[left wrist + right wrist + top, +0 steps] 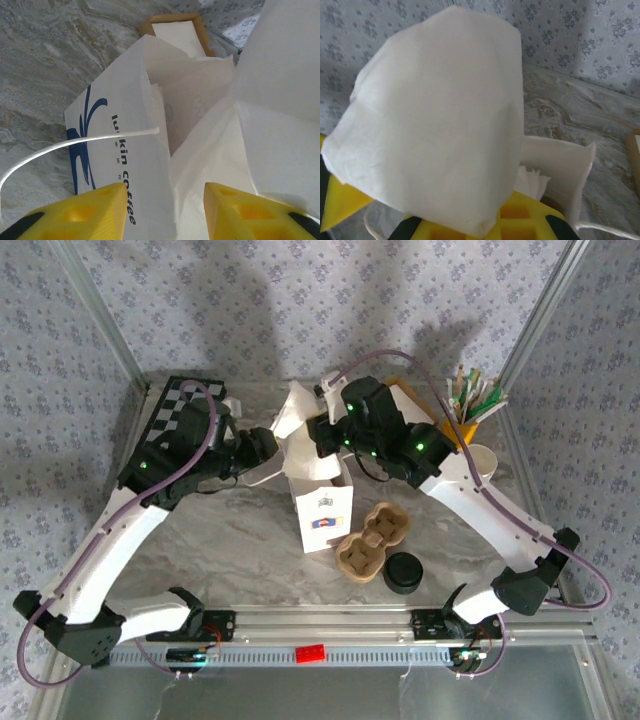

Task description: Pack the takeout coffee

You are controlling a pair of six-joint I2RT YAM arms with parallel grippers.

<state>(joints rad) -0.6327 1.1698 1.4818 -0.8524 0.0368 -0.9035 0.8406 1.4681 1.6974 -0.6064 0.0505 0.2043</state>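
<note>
Top external view: bag upright just below the right fingers, which are clenched on a napkin; left fingers stand apart astride its rim, ungripped, so the mouth could sag shut and the napkin catch on the edge.

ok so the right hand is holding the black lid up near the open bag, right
Not quite. The right hand is holding a white napkin up near the open bag, as the right wrist view shows. The black lid lies on the table beside the cup carrier.
</note>
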